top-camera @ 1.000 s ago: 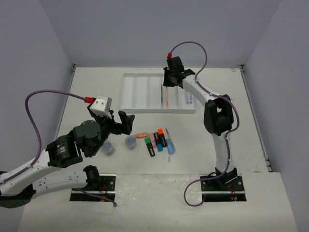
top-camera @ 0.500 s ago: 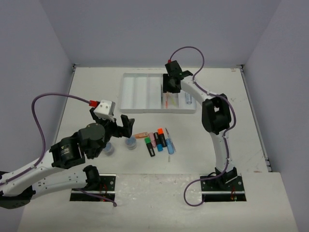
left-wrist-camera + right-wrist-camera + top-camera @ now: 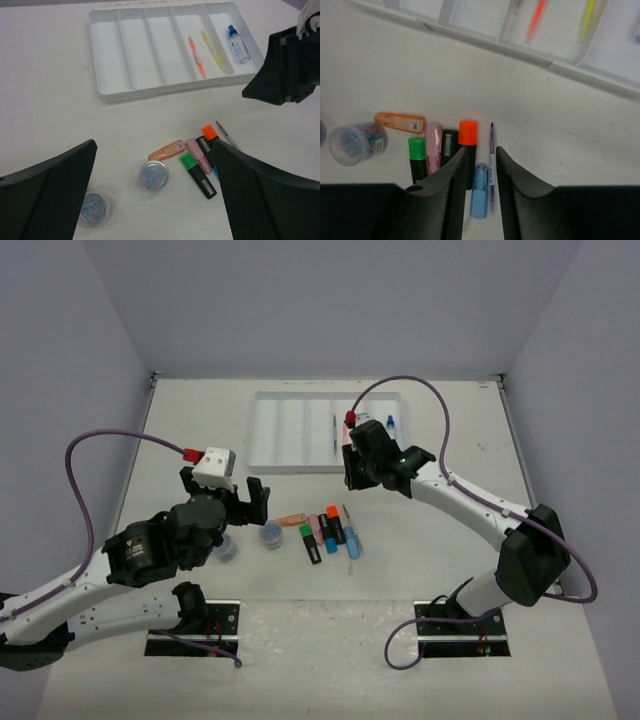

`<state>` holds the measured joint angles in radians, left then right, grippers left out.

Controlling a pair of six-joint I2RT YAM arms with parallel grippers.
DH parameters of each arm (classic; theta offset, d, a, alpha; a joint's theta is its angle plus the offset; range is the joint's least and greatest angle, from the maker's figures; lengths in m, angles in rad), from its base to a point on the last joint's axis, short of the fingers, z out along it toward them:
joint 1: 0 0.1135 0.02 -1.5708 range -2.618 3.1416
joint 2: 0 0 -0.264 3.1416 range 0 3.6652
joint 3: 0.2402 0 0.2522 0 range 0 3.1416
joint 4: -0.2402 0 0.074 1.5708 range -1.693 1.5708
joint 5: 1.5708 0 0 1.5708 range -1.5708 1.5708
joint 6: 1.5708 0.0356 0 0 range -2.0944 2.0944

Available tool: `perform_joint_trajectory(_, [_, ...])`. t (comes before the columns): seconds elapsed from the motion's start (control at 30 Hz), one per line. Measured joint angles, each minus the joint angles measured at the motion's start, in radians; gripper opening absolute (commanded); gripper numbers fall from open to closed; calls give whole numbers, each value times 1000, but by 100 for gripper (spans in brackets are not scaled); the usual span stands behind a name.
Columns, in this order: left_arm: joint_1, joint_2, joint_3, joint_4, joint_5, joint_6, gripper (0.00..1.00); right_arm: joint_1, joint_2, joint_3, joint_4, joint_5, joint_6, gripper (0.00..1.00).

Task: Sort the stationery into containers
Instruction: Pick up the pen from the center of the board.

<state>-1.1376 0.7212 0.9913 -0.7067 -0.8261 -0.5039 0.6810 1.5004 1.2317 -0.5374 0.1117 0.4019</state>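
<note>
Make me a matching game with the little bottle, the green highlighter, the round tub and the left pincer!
Things: 1 little bottle; 2 green highlighter; 3 round tub; 4 left pincer.
Matches: a wide open; b in the tray; c blue bits inside; d right beside the pink highlighter.
Pairs: 1-b, 2-d, 3-c, 4-a.

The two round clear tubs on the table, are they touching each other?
Apart. The left wrist view shows a strip of bare table between the farther tub and the nearer tub.
</note>
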Motion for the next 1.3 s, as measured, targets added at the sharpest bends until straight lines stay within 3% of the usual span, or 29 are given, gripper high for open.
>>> perform_joint_trajectory(0.27, [0, 2, -5, -19, 2, -2, 100, 43, 117, -123, 7, 7, 25, 28])
perform_joint_trajectory(1.13, [0, 51, -26, -47, 63, -28, 100, 86, 255, -183, 35, 11, 68, 20])
perform_joint_trajectory(1.23, [0, 51, -26, -46, 69, -28, 100, 87, 256, -184, 38, 20, 78, 13])
perform_joint_trajectory(1.3, [0, 51, -26, -46, 73, -29, 100, 87, 256, -185, 38, 27, 85, 2])
